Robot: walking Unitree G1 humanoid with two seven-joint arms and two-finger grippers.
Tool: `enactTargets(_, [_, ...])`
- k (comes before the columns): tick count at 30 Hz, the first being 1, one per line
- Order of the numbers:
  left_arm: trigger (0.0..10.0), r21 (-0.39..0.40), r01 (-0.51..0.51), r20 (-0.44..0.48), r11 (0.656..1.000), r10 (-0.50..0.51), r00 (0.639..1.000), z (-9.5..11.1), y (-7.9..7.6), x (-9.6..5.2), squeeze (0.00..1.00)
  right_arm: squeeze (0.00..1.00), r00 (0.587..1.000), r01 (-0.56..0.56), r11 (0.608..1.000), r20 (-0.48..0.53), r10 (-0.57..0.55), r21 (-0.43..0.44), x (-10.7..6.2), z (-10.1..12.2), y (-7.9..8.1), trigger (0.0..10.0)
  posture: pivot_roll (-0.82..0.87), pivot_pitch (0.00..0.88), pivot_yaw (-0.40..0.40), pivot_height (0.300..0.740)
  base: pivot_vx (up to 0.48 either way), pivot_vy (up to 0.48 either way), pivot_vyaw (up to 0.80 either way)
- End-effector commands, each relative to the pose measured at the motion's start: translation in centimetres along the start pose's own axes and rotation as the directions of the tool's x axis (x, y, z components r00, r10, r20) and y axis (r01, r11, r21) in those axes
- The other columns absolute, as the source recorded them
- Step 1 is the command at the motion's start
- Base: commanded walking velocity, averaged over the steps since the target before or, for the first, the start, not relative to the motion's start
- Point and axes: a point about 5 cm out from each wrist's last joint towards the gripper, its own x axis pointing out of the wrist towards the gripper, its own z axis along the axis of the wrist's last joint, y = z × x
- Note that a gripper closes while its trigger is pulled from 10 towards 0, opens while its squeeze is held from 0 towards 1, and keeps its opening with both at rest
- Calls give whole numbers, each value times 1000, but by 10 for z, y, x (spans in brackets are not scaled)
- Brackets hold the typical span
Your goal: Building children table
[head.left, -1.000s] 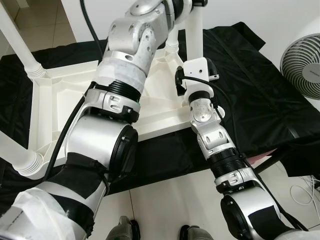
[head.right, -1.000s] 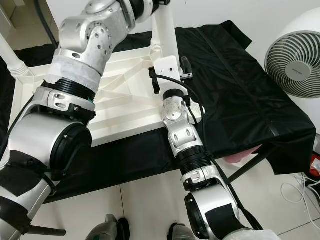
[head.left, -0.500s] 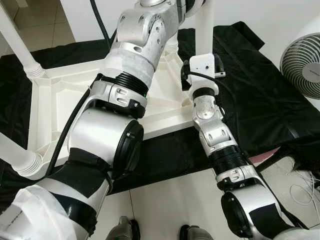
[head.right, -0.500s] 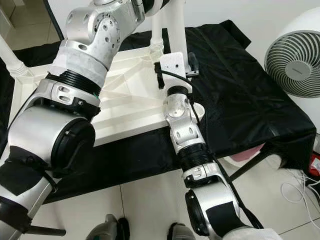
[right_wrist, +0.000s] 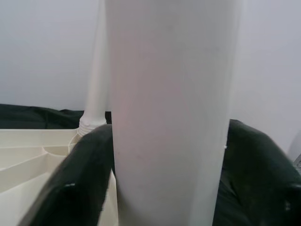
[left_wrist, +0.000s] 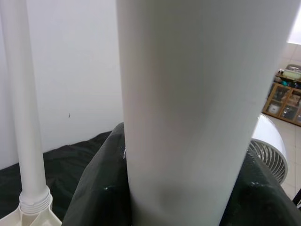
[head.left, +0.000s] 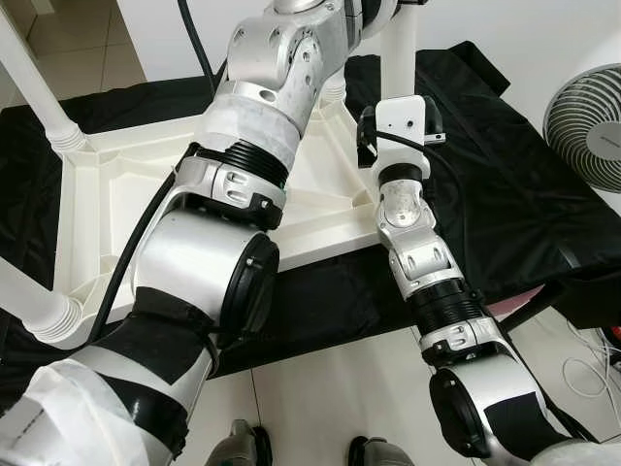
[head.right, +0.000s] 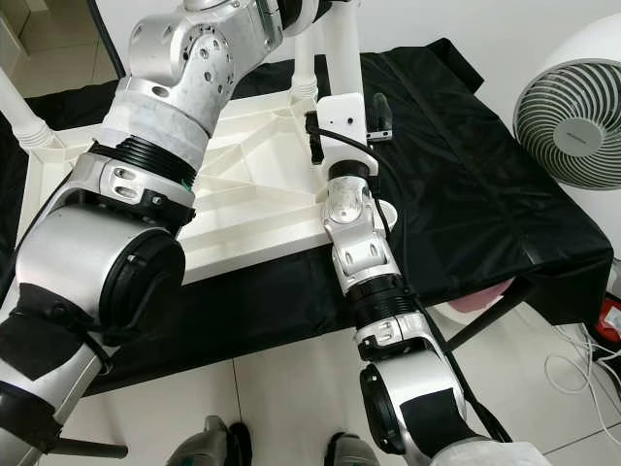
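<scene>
Closest to the robot is the pale tiled floor [head.left: 320, 398]. A little past it is a low surface with a black cloth [head.right: 466, 194] spread over it.

On the cloth lies the white plastic children's table [head.left: 126, 194]. It is upside down, so its ribbed underside faces up. Three legs [head.left: 29, 83] already stand up from its corners.

The right arm [head.right: 364, 262] reaches forward over the near edge of the table top. Its right gripper [right_wrist: 169, 188] is at a fourth white leg [head.right: 340, 49], low down near the table corner closest to the cloth's open side. In the right wrist view the two black fingers [right_wrist: 82, 179] sit on both sides of this leg and stand open around it.

The left arm [head.left: 262, 126] reaches up and across the table. Its left gripper [left_wrist: 181, 197] is on the same white leg, higher up than the right one. In the left wrist view its black fingers [left_wrist: 96, 183] wrap the leg from both sides, holding it. The leg stands almost straight up.

Farther off to the robot's right, past the cloth, stands a white fan [head.right: 572, 116] with a round grille. Behind everything is a plain white wall [head.left: 524, 29].
</scene>
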Motion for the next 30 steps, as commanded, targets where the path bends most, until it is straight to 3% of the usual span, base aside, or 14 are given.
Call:
enactTargets(1, [10000,14,52,14,999,-52,999,7,-8,0,0,0,1000,14,1000,18,-14,10,2,4,-1,3569,-96,115,45,740,0,0,0])
enactTargets(3, [10000,13,55,13,998,-55,998,7,-8,0,0,0,1000,15,1000,19,-15,10,3,4,-1,3451,-96,115,45,740,0,0,0])
enactTargets(5, [10000,13,60,13,998,-60,998,8,-9,0,0,0,1000,17,1000,21,-17,12,3,5,-2,1804,-96,115,45,740,0,0,0])
enactTargets(7, [10000,13,60,13,998,-60,998,8,-9,0,0,0,1000,17,1000,21,-17,12,3,5,-2,1804,-96,115,45,740,0,0,0])
enactTargets(8, [10000,11,62,11,998,-63,998,8,-9,0,0,0,1000,19,1000,22,-20,14,3,5,-2,0,-96,115,45,740,0,0,0])
enactTargets(14, [10000,20,80,-7,997,-80,997,7,-10,-1,0,0,999,43,999,26,-44,14,5,6,-5,0,-96,115,45,740,0,0,0])
enactTargets(15, [10000,28,85,-10,996,-84,996,7,-10,-1,0,0,998,53,999,25,-53,13,5,6,-6,549,-95,117,47,740,0,0,0])
enactTargets(19, [10000,39,99,-12,994,-98,995,8,-11,-3,0,0,998,67,998,20,-67,14,6,5,-8,0,-95,117,47,740,0,0,0])
enactTargets(20, [10000,33,111,-7,993,-111,994,9,-11,-4,0,0,998,69,997,11,-69,18,6,4,-9,10000,-93,118,47,740,0,0,0])
enactTargets(21, [10000,29,120,-4,992,-120,993,10,-11,-5,0,0,998,70,997,4,-70,22,6,4,-9,10000,-93,118,47,740,0,0,0])
enactTargets(22, [10000,20,136,1,990,-136,991,11,-12,-6,1000,0,997,71,997,-1,-71,26,6,3,-9,10000,-92,118,48,740,0,0,0])
enactTargets(30, [10000,28,196,1,980,-196,981,14,-14,-11,1000,0,997,79,996,-11,-78,46,6,3,-10,10000,-94,118,51,740,0,0,0])
